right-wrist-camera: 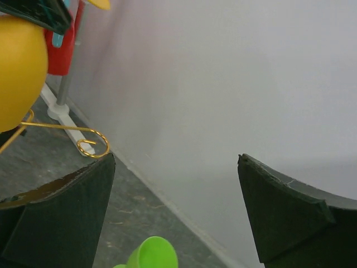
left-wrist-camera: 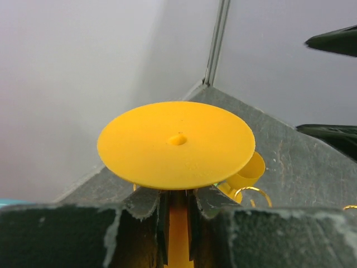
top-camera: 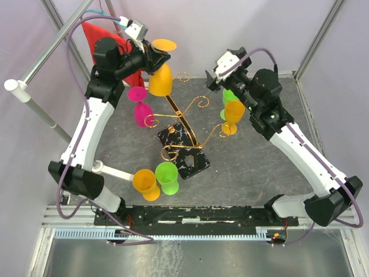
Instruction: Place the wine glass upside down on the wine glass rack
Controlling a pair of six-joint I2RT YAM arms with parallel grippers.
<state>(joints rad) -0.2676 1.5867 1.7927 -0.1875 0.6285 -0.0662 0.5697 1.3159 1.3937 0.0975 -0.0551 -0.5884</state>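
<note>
The orange wine glass [top-camera: 161, 79] is held inverted just beyond the wine glass rack [top-camera: 184, 124], stem clamped in the left pincer [left-wrist-camera: 177, 204]. The right pincer [right-wrist-camera: 174, 167] is spread wide, empty. The glass is judged light, rigid and slippery; the stem is the best hold.

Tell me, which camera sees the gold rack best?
The top camera. It shows the whole rack, from its black base to its curly arms. The left wrist camera catches only a bit of gold curl past the orange glass. The right wrist camera sees just parts of two curly arms.
</note>
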